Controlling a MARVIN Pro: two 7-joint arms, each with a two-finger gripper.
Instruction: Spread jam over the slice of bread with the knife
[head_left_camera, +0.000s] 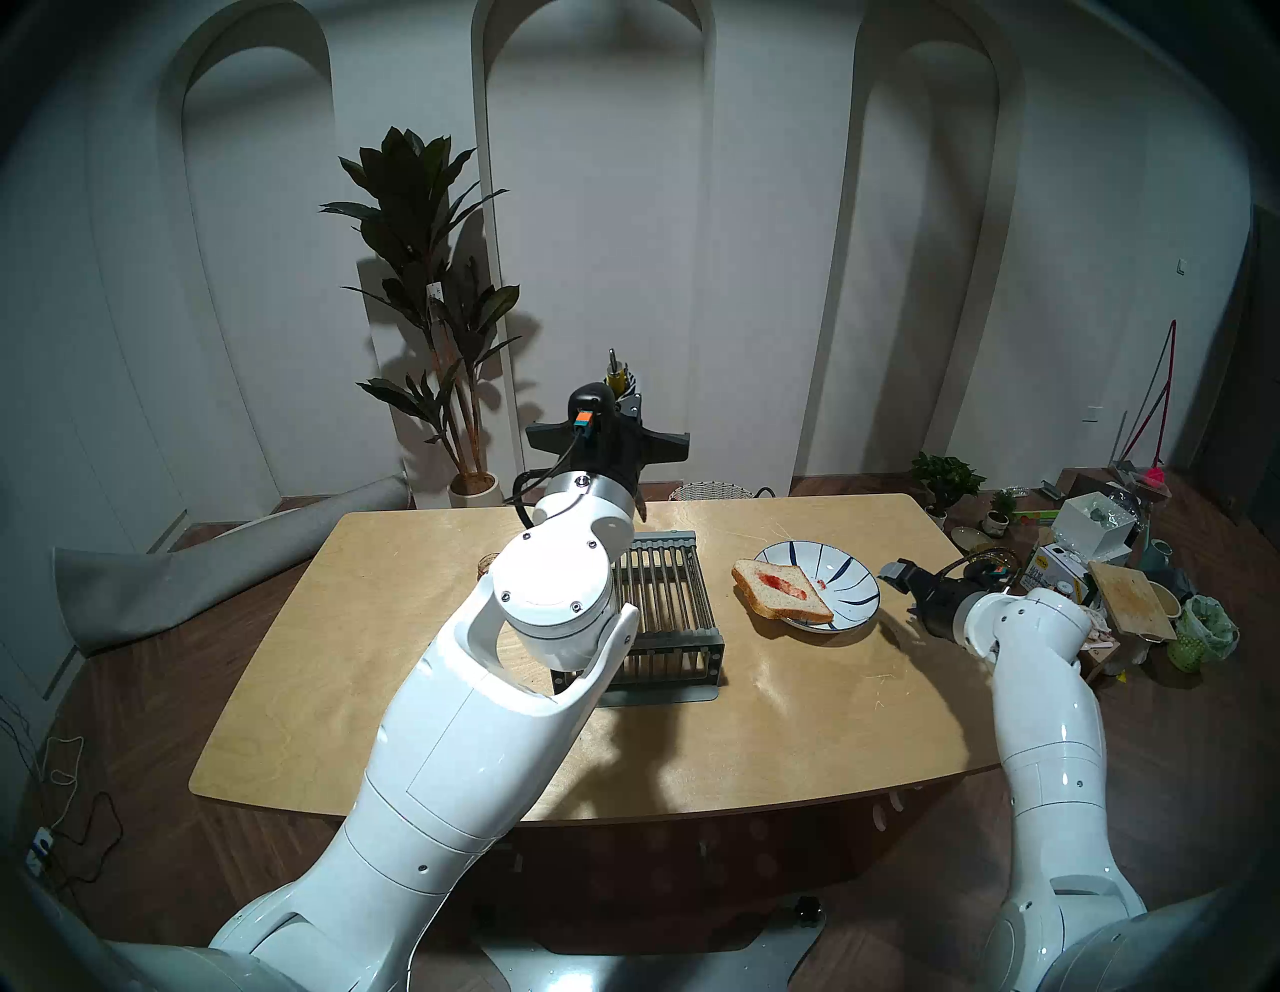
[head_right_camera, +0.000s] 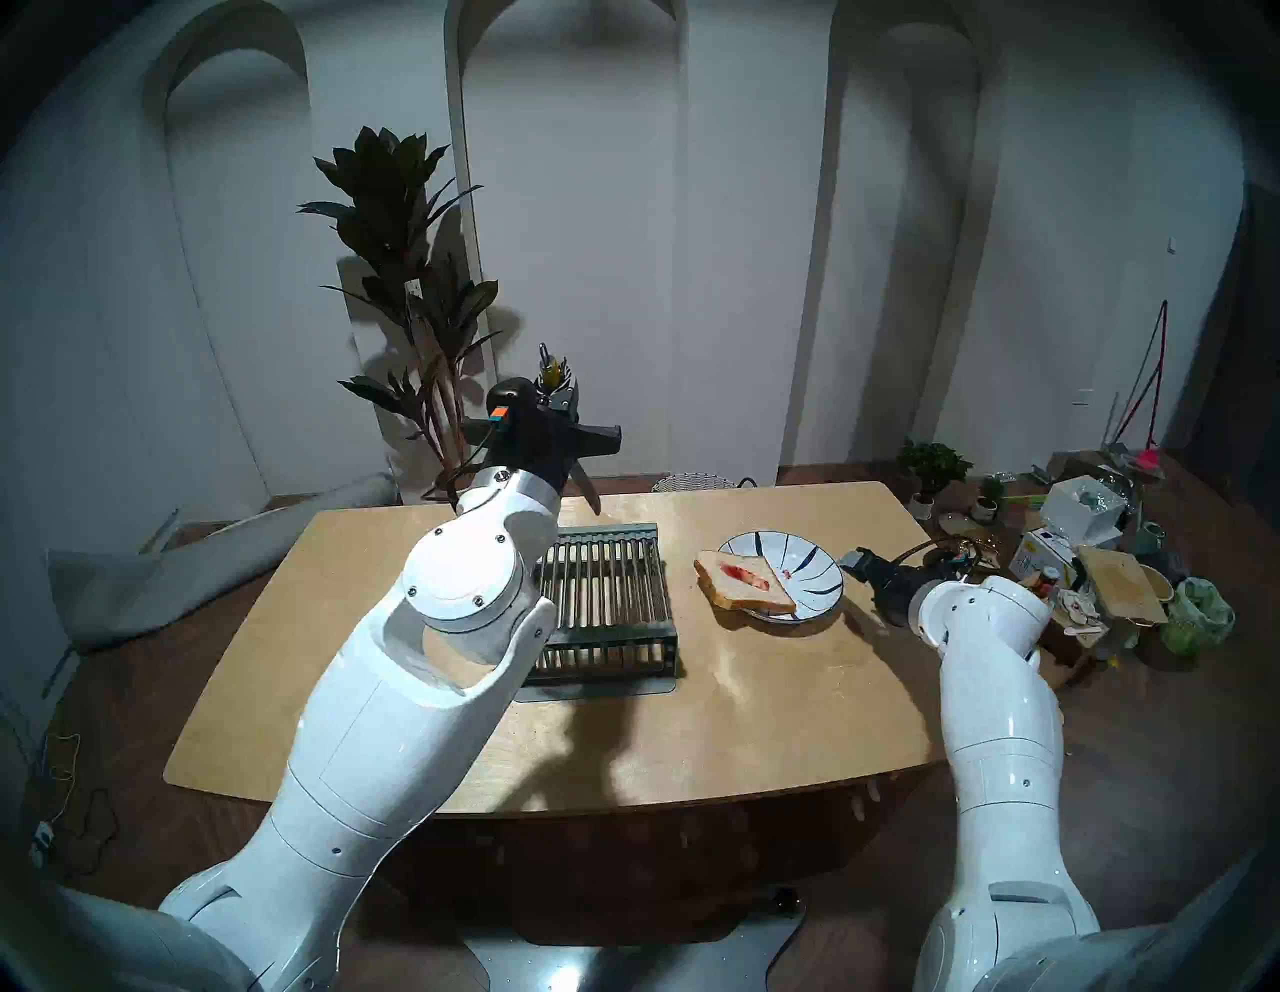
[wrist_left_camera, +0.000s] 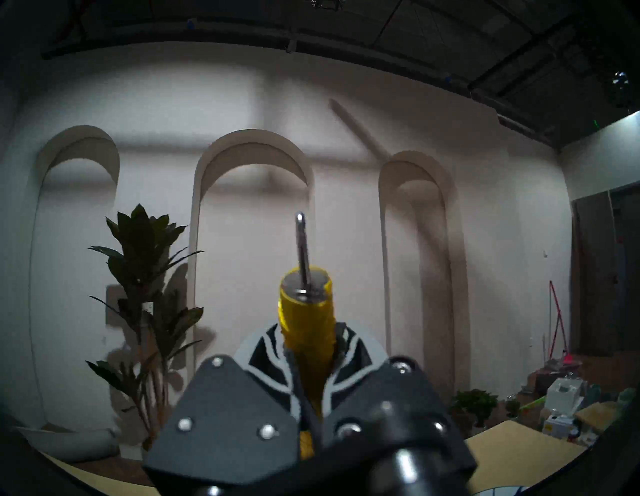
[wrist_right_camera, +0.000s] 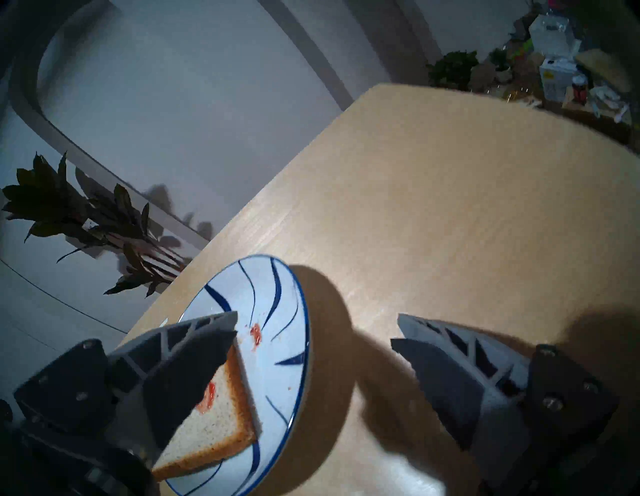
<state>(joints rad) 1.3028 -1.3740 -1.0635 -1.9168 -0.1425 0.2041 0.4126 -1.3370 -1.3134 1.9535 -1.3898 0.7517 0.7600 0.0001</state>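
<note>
My left gripper (head_left_camera: 623, 400) is raised above the table's back edge and points forward, tilted slightly up. It is shut on the knife (head_left_camera: 615, 368); in the left wrist view the yellow handle (wrist_left_camera: 306, 318) sits between the fingers and its silver hanging loop stands upright. The slice of bread (head_left_camera: 779, 592) lies on the left part of a white plate with blue strokes (head_left_camera: 841, 578) and overhangs its rim. A red smear of jam (head_left_camera: 784, 580) is on the bread, and a small blob is on the plate (wrist_right_camera: 255, 334). My right gripper (head_left_camera: 895, 573) is open and empty just right of the plate. The jam jar is mostly hidden behind my left arm.
A grey rack (head_left_camera: 665, 603) stands mid-table, left of the plate. A sliver of glass (head_left_camera: 486, 567) peeks out beside my left elbow. A wire basket (head_left_camera: 710, 490) sits behind the table's back edge. A tall plant (head_left_camera: 429, 291) stands behind. Clutter and a cutting board (head_left_camera: 1129, 599) lie to the right.
</note>
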